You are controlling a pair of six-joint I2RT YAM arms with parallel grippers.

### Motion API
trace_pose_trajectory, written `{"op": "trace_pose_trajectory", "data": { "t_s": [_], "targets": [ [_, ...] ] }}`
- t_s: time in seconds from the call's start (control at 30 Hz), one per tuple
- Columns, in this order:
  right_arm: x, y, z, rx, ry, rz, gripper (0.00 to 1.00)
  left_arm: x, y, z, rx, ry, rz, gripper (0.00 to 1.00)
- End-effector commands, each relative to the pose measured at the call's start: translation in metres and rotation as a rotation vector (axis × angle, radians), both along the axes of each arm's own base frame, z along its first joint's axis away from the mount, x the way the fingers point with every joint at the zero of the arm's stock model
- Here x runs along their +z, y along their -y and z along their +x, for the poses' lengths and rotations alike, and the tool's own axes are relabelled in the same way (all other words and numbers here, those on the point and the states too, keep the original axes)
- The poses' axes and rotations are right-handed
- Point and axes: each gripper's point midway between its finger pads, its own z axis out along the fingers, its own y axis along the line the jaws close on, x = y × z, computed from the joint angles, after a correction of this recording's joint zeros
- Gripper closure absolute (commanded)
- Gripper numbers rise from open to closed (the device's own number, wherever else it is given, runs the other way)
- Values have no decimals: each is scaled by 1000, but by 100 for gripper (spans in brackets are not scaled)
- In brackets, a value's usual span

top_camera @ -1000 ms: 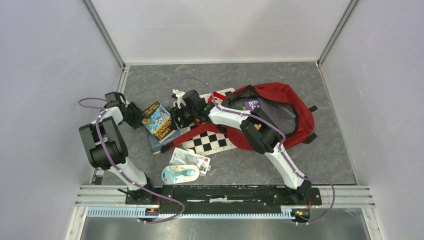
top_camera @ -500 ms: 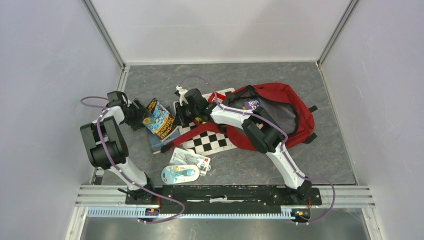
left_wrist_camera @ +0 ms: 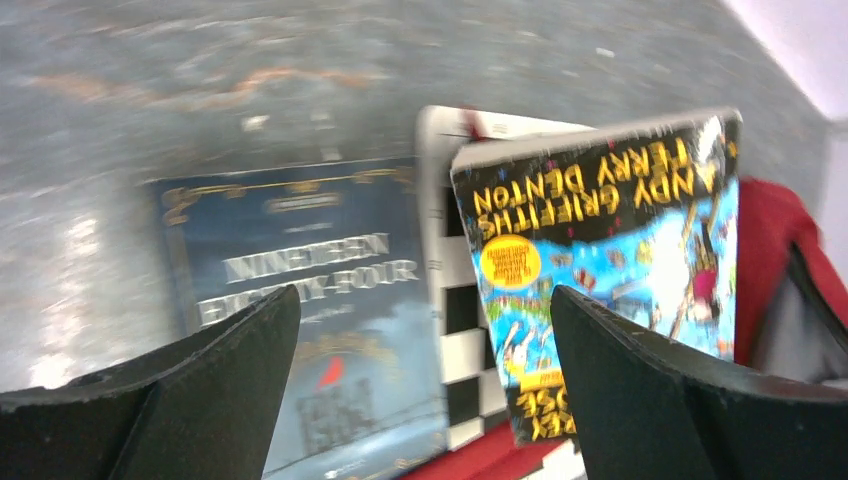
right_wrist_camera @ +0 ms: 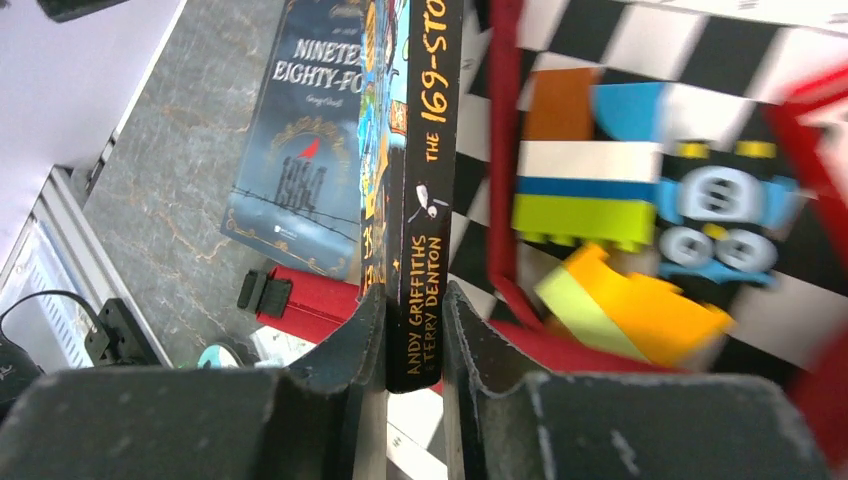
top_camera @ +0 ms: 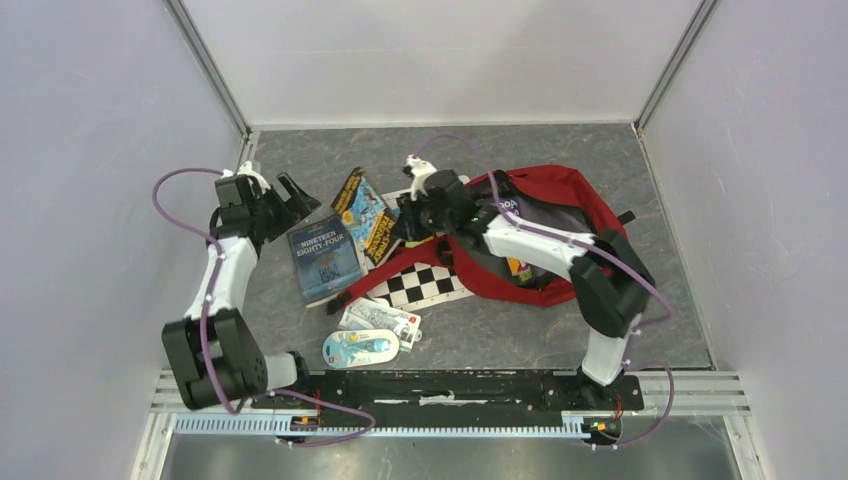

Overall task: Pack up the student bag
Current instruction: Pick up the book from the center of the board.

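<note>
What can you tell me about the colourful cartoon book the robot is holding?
The cartoon book is a closed paperback. Its cover is bright blue and busy, with a black band and yellow letters saying Andy Griffiths and Terry Denton. Its spine is black. It is held up on edge and tilted, between the dark blue book and the red bag. The right tool pinches it near the spine.

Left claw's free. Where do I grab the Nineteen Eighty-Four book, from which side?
Likely the left edge, low from the left. The Nineteen Eighty-Four book lies flat, cover up; that edge is free, while the chessboard and bag strap crowd the right. The left claw is open.
</note>
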Motion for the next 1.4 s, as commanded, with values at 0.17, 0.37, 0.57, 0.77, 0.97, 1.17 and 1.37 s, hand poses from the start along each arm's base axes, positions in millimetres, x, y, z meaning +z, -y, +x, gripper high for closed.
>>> {"op": "trace_pose_trajectory", "data": {
  "t_s": [0.17, 0.37, 0.57, 0.77, 0.97, 1.17, 1.37],
  "targets": [
    [142, 81, -5, -117, 326, 190, 100, 106, 146, -18, -579, 481, -208, 0],
    [184, 91, -48, -38, 355, 349, 100, 140, 201, -53, -811, 597, -434, 0],
    [216, 83, -79, 50, 382, 438, 100, 160, 214, -72, -881, 665, -535, 0],
    [246, 78, -97, 104, 406, 532, 100, 186, 219, -91, -950, 753, -640, 0],
    [249, 80, -92, 64, 423, 521, 100, 198, 219, -100, -977, 774, -726, 9],
    [236, 88, -80, -10, 426, 466, 100, 198, 219, -98, -972, 770, -745, 47],
    [224, 105, -66, -122, 439, 395, 100, 196, 219, -96, -964, 758, -749, 79]
  ]
}}
